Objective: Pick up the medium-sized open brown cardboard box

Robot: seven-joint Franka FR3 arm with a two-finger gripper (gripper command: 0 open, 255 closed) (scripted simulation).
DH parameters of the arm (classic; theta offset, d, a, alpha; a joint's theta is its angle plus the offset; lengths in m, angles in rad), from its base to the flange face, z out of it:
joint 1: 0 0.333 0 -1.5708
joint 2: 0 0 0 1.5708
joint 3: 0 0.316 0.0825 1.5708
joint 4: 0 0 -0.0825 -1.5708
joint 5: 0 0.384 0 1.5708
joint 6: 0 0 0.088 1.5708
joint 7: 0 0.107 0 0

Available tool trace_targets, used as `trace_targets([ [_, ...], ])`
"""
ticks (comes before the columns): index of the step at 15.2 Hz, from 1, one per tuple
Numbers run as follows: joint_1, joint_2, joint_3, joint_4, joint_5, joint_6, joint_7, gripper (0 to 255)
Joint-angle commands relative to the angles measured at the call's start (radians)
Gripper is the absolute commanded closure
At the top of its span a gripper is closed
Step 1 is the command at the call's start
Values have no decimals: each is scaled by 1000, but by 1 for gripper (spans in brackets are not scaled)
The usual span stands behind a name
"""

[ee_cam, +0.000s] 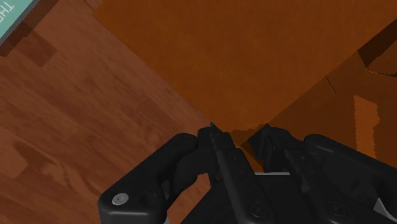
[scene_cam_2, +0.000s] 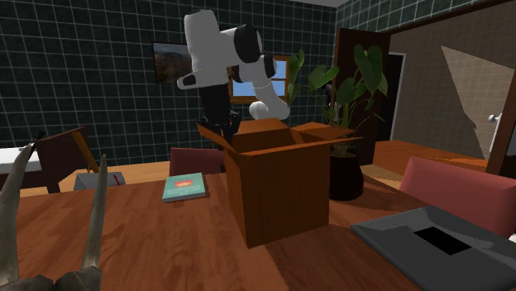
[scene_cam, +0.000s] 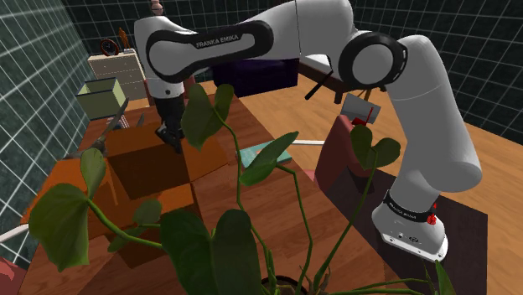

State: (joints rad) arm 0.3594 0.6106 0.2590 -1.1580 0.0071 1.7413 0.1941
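On my second exterior feed the cardboard box stands on the table about midway across. The book lies flat to its left, nearer the table's far edge. A flat tray sits at the near right corner. On the table, behind the box and to its right, stands the potted plant. The gripper hangs over the box's flap on the book's side. From the wrist, the flap's corner lies beneath the parted fingers, not clasped as far as I can tell.
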Motion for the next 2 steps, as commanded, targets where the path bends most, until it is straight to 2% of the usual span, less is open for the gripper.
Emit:
trace_targets([
  [1, 3, 2, 1, 26, -1, -23, 4, 255],
  [2, 3, 2, 1, 26, -1, -23, 4, 255],
])
